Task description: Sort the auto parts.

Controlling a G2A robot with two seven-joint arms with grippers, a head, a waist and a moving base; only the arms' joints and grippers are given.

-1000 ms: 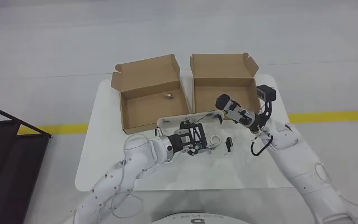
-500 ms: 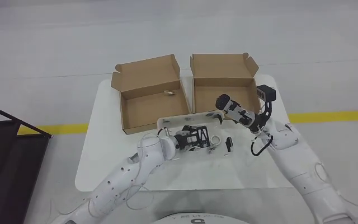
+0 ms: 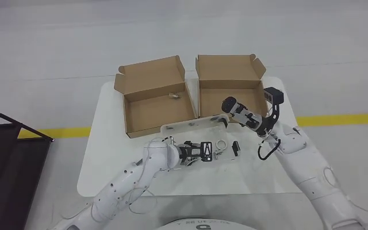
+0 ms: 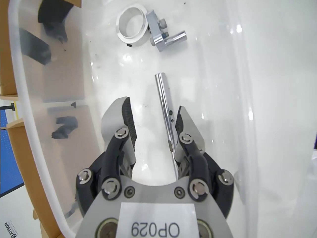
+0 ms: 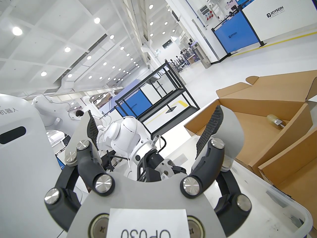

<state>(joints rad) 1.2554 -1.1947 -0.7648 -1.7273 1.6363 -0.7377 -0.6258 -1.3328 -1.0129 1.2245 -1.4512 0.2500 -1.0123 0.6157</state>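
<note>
White table carries two open cardboard boxes side by side and a clear plastic tray in front of them.

Left gripper: lowered inside the tray, jaws half open and gripping nothing. A slim metal rod lies flat on the tray floor between the fingers. It runs lengthwise along the gripper's line, close against one pad and well off the other. Contact with that pad cannot be confirmed.

Ahead of the fingertips, past the rod's far end, lie a metal ring and a small clamp block with a short pin. Ring and block sit just beside each other, possibly touching.

Right gripper: held above the tray's far rim, jaws spread wide, nothing between them. The right box is just behind it.

Left box: beyond the left gripper, past the tray rim. One small brass fitting lies on its floor near the back wall.
</note>
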